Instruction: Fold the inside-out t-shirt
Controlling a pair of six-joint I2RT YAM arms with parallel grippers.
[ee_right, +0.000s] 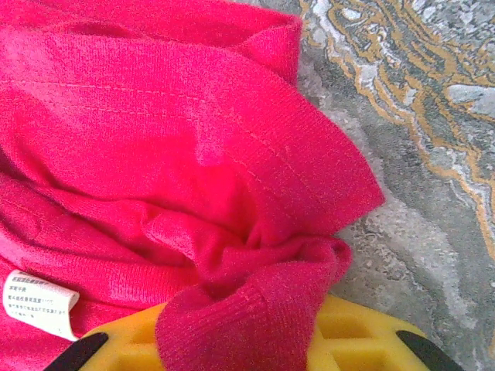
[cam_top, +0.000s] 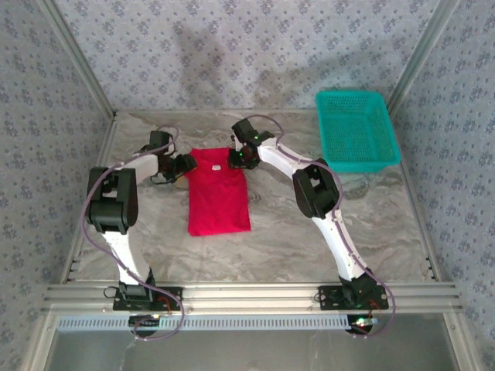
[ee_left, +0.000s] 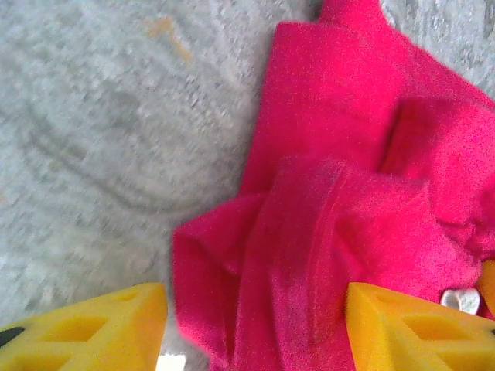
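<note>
The bright red t-shirt (cam_top: 219, 193) lies on the marble table as a long narrow strip, its far end bunched. In the left wrist view the t-shirt (ee_left: 332, 224) shows thick folds. My left gripper (cam_top: 184, 165) is at the shirt's far left corner. That gripper (ee_left: 255, 325) is open, its yellow fingers (ee_left: 93, 328) straddling a ridge of cloth. My right gripper (cam_top: 237, 159) is at the far right corner. In its wrist view the right gripper (ee_right: 255, 340) is part open around a wad of the t-shirt (ee_right: 178, 147), which drapes over the fingers. A white tag (ee_right: 39, 304) shows at the lower left.
A teal mesh basket (cam_top: 356, 130) stands at the back right of the table (cam_top: 371, 224). Patterned walls and metal rails close in the sides and back. Bare marble lies in front of the shirt and to either side.
</note>
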